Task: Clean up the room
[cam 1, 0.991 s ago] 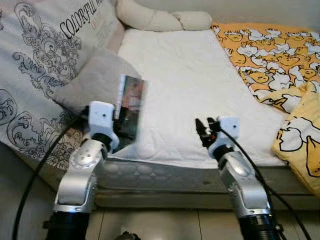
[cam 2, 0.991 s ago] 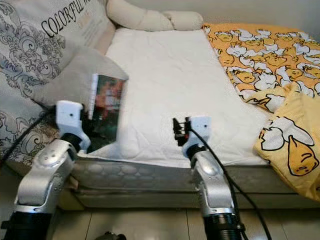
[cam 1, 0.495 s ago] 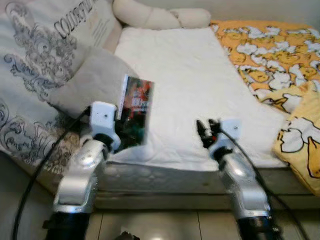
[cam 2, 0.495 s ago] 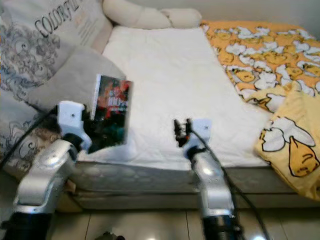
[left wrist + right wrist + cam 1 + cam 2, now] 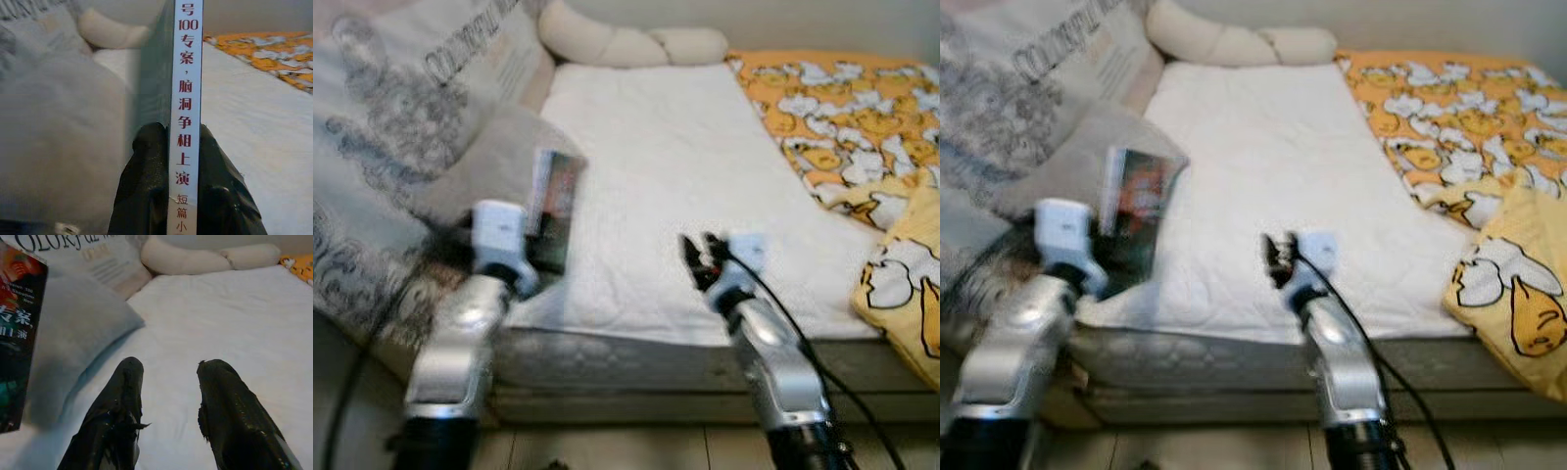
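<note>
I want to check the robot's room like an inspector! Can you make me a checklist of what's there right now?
Surface: white mattress pad, bare in the middle.
Job's things: book held upright near the bed's left edge.
Clutter: grey pillow, patterned duvet on the left, cream bolster at the head, orange cartoon blanket rumpled on the right.
Grippers: left gripper clamps the book's spine; right gripper open, holding nothing, over the mattress.
Cables: black cable along the right arm.
Surroundings: tiled floor in front of the bed.
</note>
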Tool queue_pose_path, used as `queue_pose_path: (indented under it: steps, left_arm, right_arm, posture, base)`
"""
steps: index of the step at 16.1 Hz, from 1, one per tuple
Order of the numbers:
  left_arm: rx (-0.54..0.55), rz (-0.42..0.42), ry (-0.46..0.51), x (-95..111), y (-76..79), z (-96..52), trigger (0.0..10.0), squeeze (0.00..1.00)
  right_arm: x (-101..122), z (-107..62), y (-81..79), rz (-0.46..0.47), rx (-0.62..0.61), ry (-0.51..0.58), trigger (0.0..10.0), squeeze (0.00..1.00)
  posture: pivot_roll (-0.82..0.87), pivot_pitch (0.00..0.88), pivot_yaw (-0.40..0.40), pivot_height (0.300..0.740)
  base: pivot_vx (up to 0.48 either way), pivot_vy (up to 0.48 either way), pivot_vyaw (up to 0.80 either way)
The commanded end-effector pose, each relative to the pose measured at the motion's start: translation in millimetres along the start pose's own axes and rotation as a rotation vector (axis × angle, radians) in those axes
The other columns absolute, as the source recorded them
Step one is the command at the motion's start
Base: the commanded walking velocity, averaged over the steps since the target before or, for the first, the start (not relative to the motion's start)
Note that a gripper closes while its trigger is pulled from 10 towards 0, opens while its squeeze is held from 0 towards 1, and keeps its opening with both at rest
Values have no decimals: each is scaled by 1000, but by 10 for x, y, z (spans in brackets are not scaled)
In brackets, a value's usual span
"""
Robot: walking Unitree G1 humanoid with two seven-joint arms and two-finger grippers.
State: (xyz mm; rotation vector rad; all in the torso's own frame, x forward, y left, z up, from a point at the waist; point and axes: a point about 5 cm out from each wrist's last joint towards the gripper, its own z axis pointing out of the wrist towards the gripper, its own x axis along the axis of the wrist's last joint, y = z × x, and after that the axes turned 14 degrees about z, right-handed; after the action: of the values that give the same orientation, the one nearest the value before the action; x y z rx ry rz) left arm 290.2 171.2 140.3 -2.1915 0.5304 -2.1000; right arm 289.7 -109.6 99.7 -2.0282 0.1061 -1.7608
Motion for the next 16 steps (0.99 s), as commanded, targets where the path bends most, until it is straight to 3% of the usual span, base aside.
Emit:
queue_pose_path:
  steps: [1,3,5,16]
  left_arm:
    - [-31,2,57,135,85,41,10000,0]
    - [-33,2,59,142,86,47,10000,0]
    - [-41,7,60,147,97,60,10000,0]
    - [-54,3,66,158,129,95,10000,0]
  right_arm:
    - [32,-13,83,-24,-28,3,10000,0]
    - [35,-9,83,-21,-33,5,10000,0]
    - [38,-17,108,33,-60,25,10000,0]
    - [54,-19,142,21,-73,18,10000,0]
  posture:
    - [15,0,9,740]
    - [13,0,13,740]
    - [13,0,13,740]
    - [4,0,15,740]
  base:
    - [360,0,438]
    - [358,0,800]
    - [360,0,0]
    - [359,0,-145]
